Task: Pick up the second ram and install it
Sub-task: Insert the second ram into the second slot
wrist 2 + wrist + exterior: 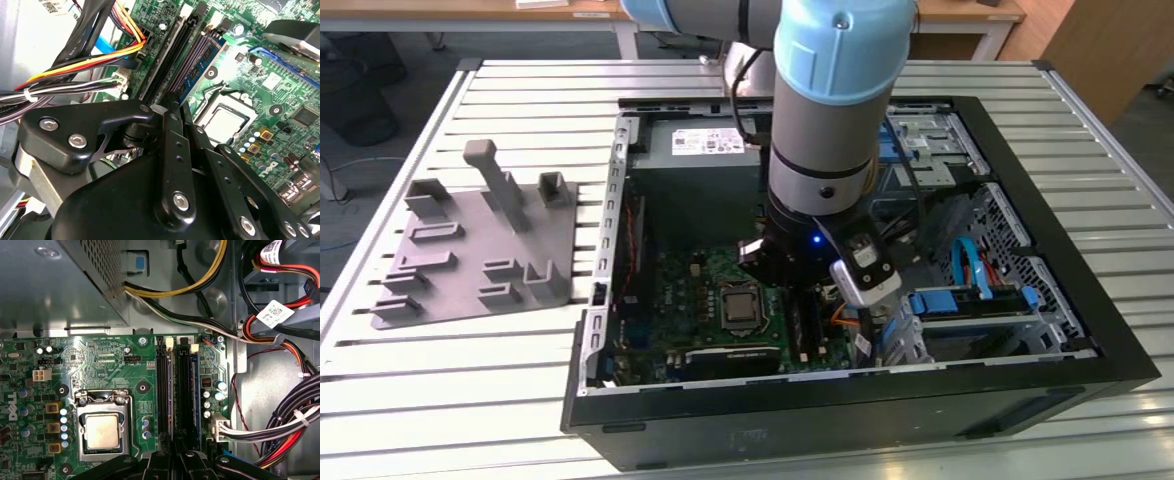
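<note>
The second ram (pixel 204 64) appears in the second wrist view as a blue-edged stick standing upright in one of the long black memory slots (pixel 162 390), not lying loose. I cannot tell whether it is pressed fully home or whether the slot latches have closed.

The hand (pixel 172 102) sits right at the stick's near end. Its fingers (pixel 170 150) are drawn narrow, almost together. Whether they pinch the board or only press on it is hidden by the hand itself.

My reading is that the pick-up is done and the work is at the seating stage, with the final push and release unconfirmed.

Beside the slots on the green motherboard (pixel 100 355) lies the CPU socket (pixel 102 430), and bundled cables (pixel 75 70) run along the other side. The arm reaches down into the open computer case (pixel 1067 380). A grey parts fixture (pixel 467 250) lies well apart on the slatted worktop (pixel 400 400).
</note>
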Controlling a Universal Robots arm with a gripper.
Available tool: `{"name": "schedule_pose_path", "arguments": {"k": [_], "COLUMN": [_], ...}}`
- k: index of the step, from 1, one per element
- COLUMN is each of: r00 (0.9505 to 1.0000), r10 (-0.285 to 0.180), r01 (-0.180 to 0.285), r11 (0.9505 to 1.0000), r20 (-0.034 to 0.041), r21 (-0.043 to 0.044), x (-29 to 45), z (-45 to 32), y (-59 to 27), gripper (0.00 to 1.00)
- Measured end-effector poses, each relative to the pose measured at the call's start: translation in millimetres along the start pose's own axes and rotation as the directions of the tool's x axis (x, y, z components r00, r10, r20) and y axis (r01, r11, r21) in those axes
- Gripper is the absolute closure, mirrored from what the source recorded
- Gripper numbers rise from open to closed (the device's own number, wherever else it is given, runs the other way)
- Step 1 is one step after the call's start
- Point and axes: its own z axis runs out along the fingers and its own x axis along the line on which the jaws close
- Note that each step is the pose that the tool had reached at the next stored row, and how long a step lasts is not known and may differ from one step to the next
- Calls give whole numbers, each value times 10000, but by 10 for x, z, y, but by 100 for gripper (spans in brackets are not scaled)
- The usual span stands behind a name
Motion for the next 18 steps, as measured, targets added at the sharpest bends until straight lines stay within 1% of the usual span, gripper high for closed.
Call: {"name": "schedule_pose_path", "arguments": {"k": [5, 8, 12, 18], "r00": [10000, 10000, 10000, 10000], "r10": [0, 0, -5, -5], "r01": [0, 0, 5, 5], "r11": [10000, 10000, 10000, 10000], "r20": [0, 14, 34, 37], "r21": [0, -4, -5, -3], "x": [2, 12, 20, 21], "z": [6, 5, -11, -19], "y": [2, 2, 1, 1], "gripper": [86, 86, 86, 86]}}
